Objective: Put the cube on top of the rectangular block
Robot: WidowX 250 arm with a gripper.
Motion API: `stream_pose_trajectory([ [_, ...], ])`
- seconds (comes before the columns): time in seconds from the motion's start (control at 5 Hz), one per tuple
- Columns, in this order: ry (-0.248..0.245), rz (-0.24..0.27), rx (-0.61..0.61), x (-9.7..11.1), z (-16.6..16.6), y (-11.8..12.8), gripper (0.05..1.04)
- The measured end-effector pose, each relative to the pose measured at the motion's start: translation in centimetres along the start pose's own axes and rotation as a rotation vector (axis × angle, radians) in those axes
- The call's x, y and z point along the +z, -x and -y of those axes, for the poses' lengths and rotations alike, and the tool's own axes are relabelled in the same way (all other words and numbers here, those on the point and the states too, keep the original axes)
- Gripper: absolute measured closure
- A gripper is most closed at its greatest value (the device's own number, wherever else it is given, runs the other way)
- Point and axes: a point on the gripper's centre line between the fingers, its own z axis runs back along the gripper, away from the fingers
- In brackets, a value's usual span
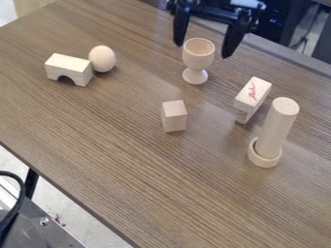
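To be handled here: the cube [174, 116], apparently the small piece of bare pale wood near the middle of the desk [129, 160]. Looks light, stiff and hard to damage — no squashing to fear, little weight to swing. Might slip a touch on its smooth sides, so best taken squarely by two opposite upright faces, about halfway up, with the top kept level. Better not pinched at the corners, for fear of twisting.

As for the tool [202, 50]: at the top edge of the view, by the cup [198, 57], spread wide apart and clamped on nothing.

As for the rectangular block [253, 93]: probably the piece with red marks on its top, to the right of the cube. Seems narrow on top and cut away underneath, so calls for a centred, gentle set-down; could tip or shift under a careless nudge.

Under it all, a flat brown surface with streaky grain, likely smooth enough to let light wood skid. Also on it: a ball [102, 58] close against an arched block [67, 69], and a tall cylinder [278, 128] upright in a ring [264, 156]. Beyond, a pale floor [72, 198], a black cable [23, 191] at lower left — and dark equipment [275, 22] behind the far edge
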Motion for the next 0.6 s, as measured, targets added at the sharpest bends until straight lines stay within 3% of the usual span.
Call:
stream_pose_trajectory([
  [0.2, 0.019, 0.002, 0.077, -0.9, -0.2, 0.8, 0.084],
  [0.6, 0.136, 0.001, 0.157, -2.4, 0.0, 2.4, 0.084],
])
